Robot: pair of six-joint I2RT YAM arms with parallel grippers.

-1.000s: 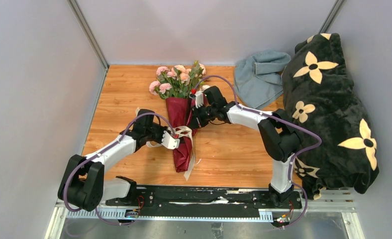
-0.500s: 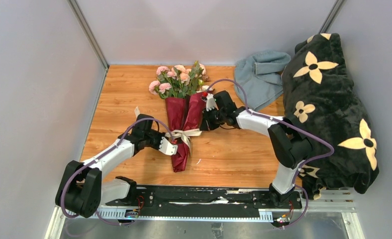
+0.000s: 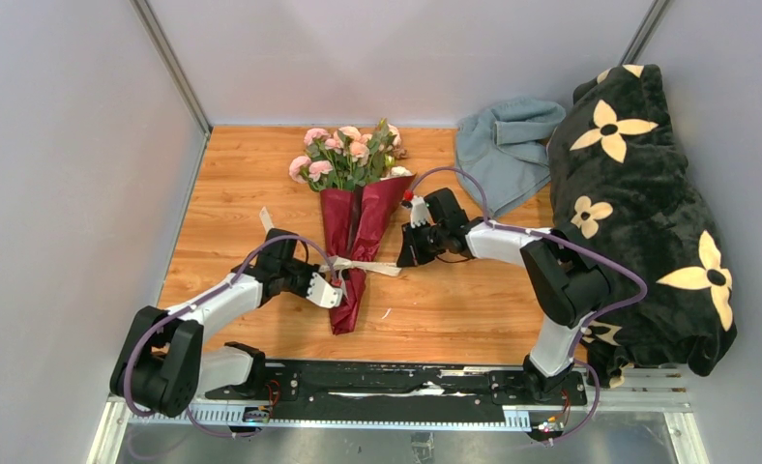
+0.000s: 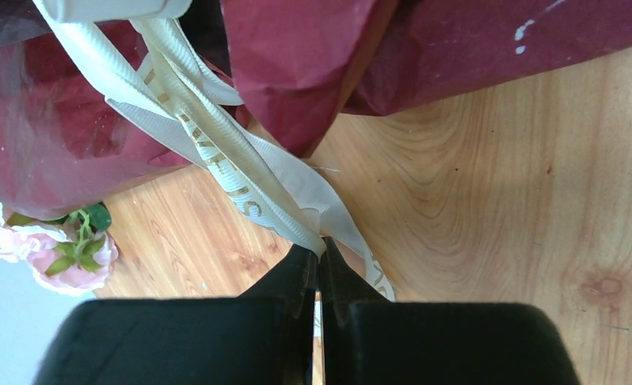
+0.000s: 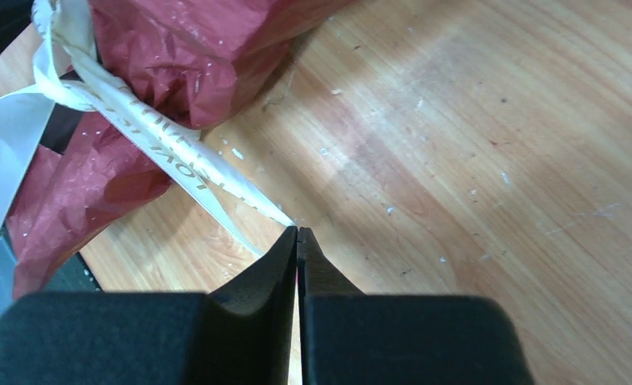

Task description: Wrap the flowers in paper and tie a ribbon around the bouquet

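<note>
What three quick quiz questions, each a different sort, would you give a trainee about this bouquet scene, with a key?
1. True or false: the left end effector is open.
2. The ribbon is wrapped round: A the grey-blue cloth; B the dark red paper; C the rose heads.
3. What does the right end effector pinch?
Key: 1 false, it is shut on the ribbon; 2 B; 3 a tail of the ribbon.

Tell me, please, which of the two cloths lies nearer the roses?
The grey-blue towel, crumpled just right of the roses; the black blanket with cream flowers sits farther right.
</note>
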